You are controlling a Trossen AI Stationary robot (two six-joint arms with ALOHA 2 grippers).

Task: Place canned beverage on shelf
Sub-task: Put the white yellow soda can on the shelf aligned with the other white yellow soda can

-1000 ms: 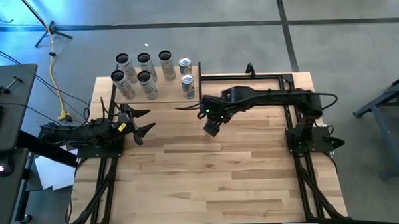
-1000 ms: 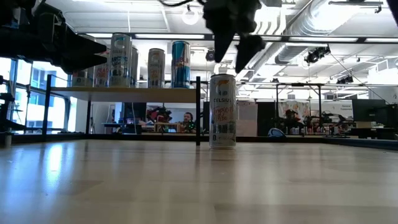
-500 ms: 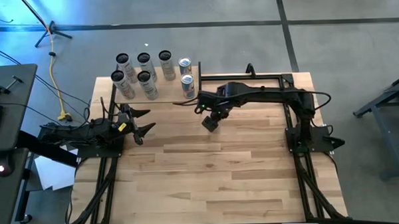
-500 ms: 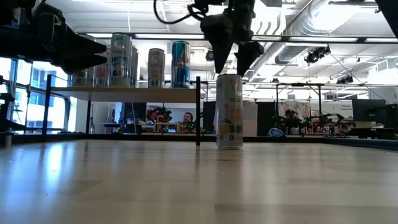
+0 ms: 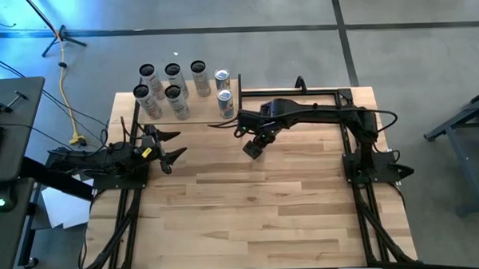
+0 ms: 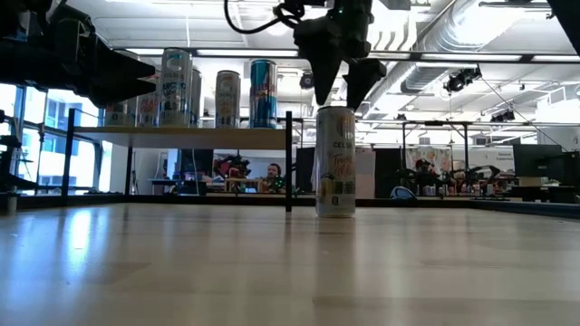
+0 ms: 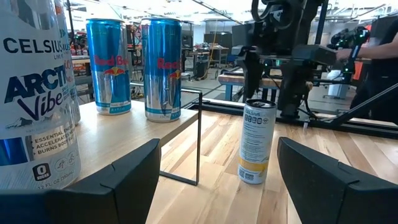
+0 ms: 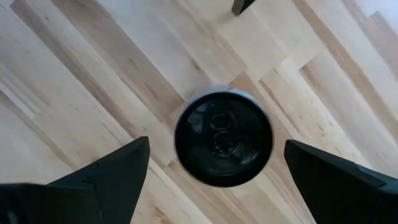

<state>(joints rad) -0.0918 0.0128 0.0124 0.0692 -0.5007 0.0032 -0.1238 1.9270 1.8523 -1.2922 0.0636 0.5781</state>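
A white Celsius can (image 6: 335, 161) stands upright on its base on the plank table, to the right of the shelf. It also shows in the left wrist view (image 7: 257, 142) and, top-on, in the right wrist view (image 8: 224, 138). My right gripper (image 6: 335, 98) hangs open right above the can, fingers pointing down, and hides it in the high view (image 5: 253, 145). The shelf (image 6: 190, 135), a pale board on thin black posts at the far left, holds several upright cans (image 5: 172, 81). My left gripper (image 5: 170, 150) is open and empty beside the shelf.
A bare black metal frame (image 5: 302, 91) runs along the far right of the table. The shelf's black corner post (image 6: 288, 161) stands just left of the can. Open plank tabletop (image 5: 258, 214) lies toward the near edge. A person (image 7: 379, 68) stands in the room behind.
My right gripper has shifted a little toward the table's far edge above the can, staying open. The can has turned about its upright axis, showing another side of its label, and has shifted slightly toward the right, still standing on the table.
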